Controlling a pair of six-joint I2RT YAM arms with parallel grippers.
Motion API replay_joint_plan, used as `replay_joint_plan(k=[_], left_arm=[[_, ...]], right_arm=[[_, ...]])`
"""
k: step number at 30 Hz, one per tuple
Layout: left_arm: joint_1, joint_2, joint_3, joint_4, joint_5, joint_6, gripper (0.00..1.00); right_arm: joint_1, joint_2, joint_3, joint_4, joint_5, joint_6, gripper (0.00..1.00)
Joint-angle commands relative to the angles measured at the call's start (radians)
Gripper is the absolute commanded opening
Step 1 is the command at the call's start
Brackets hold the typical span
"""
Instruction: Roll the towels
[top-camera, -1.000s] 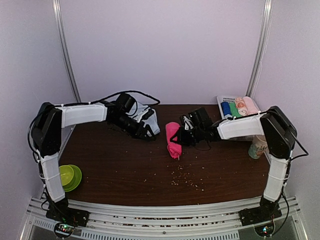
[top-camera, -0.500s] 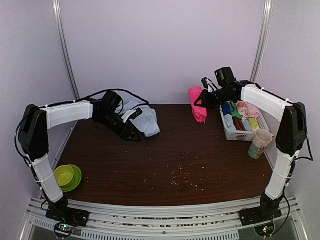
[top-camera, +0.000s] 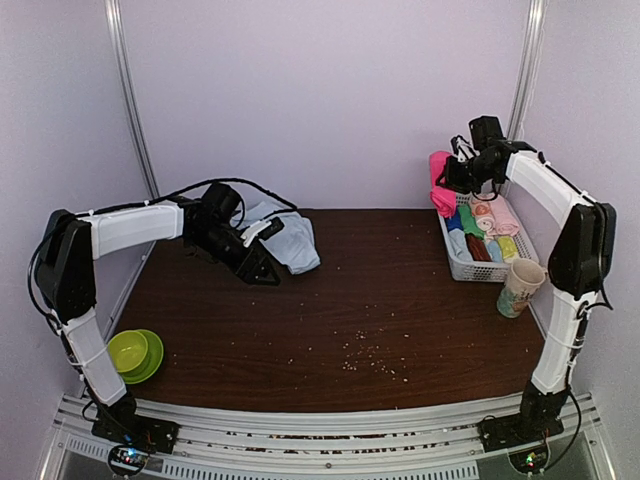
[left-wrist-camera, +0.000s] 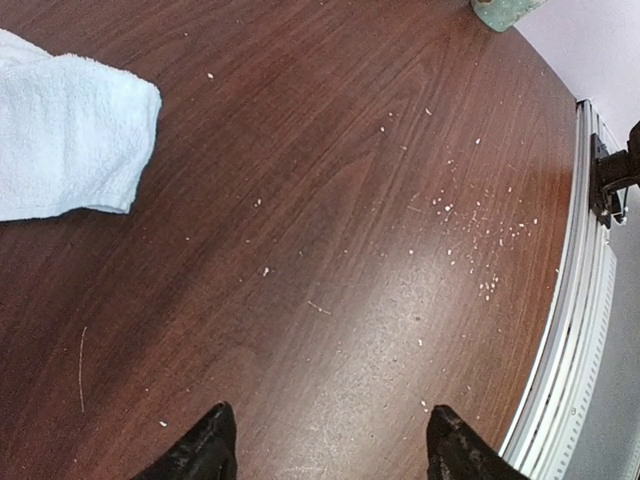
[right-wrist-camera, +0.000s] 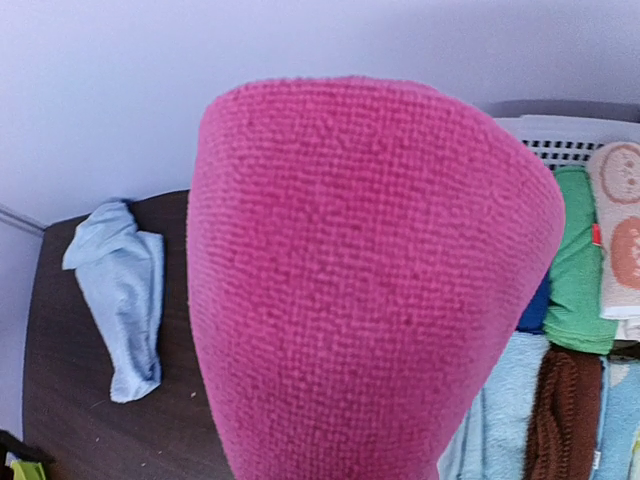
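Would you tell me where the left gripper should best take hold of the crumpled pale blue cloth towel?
Probably its near corner: the pale blue towel lies in a loose heap, but that corner rests flat on the brown wooden table, nearest the open left gripper. Come down from above, jaws astride the edge.

**White basket (top-camera: 478, 272), cup (top-camera: 521, 287) and bowls (top-camera: 135, 353) on a crumb-strewn worktop (top-camera: 420, 300)**

The basket stands at the worktop's far right, packed with small cloth rolls: green (top-camera: 470, 222), brown (top-camera: 480, 247), yellow (top-camera: 507, 247) and peach-patterned (top-camera: 487, 215). The patterned cup stands upright just beside its near corner. The lime-green bowls sit nested at the near left edge. Pale crumbs (top-camera: 372, 358) lie scattered front of centre.
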Motion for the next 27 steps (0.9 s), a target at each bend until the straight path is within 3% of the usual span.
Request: replay_joint_plan(k=[1,9,21,27], left_arm=[[0.006,-0.011,-0.009,0.01,0.025,0.039,0.67],[0.006,-0.011,-0.008,0.007,0.029,0.066,0.67],[0.007,0.01,-0.012,0.01,0.036,0.088,0.68],[0.007,0.041,0.012,0.037,-0.019,0.034,0.68]], right_arm=[[-0.064,0.069,0.05,-0.036,0.124,-0.011,0.0],[-0.084,0.223,0.178,-0.11,0.215,-0.041,0.0],[-0.018,0.384,0.285,-0.251,0.022,-0.129,0.0],[0.052,0.402,0.253,-0.219,-0.152,-0.123,0.0]])
